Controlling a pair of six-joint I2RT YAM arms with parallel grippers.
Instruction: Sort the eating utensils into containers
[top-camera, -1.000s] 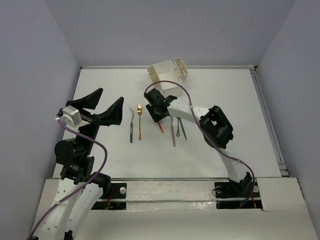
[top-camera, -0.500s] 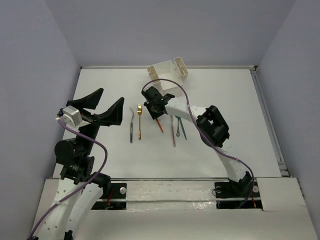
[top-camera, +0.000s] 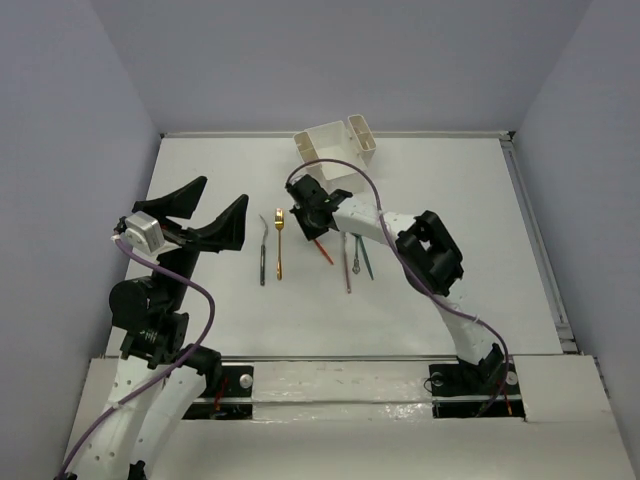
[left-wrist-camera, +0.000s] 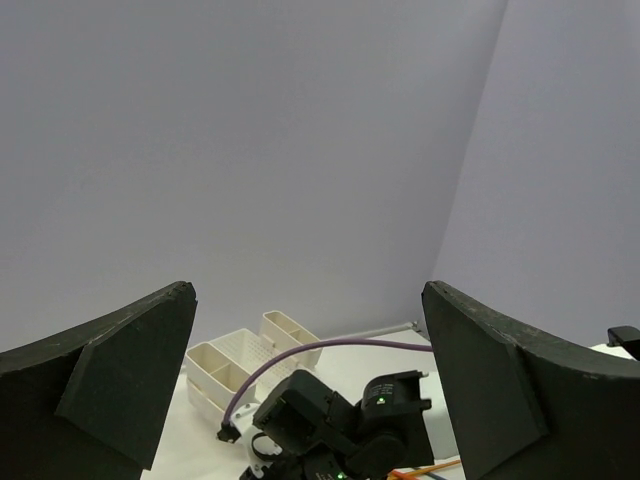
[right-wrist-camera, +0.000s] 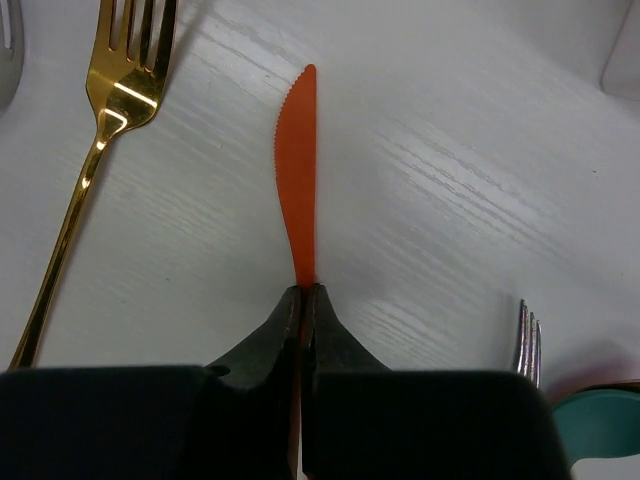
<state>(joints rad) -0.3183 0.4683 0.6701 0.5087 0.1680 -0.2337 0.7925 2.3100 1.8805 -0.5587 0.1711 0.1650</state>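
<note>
1. The left gripper (left-wrist-camera: 308, 290) is hanging raised, well to the left of the gold fork (top-camera: 279, 243). Its jaws are spread wide and gripping nothing. Its wrist camera is looking over the table, so the cutlery below it is falling outside that view.
2. A black-handled silver piece (top-camera: 263, 255) is lying just left of the gold fork, roughly parallel to it. Its head is too small to identify.
3. Just right of the gold fork's tines, the right gripper (right-wrist-camera: 302, 297) is clenching the orange knife (right-wrist-camera: 297, 170) between its fingertips, with the serrated blade pointing ahead.
   - The pinch is looking narrow, so the knife is at risk of pivoting or slipping out during a lift.
   - A swinging blade could knock the gold fork.
   - Whether the knife is touching the table is unclear, and the gripper is hiding the grasp point from above.
4. Further right of the gold fork, silver tines (right-wrist-camera: 529, 335) and a teal piece (right-wrist-camera: 598, 425) are being cut off by the wrist frame. The arm passing low could drag them.
5. Beyond and right of the gold fork, the white box (top-camera: 335, 148) is waiting. The knife could catch on the rim of this light-looking box and push it.
</note>
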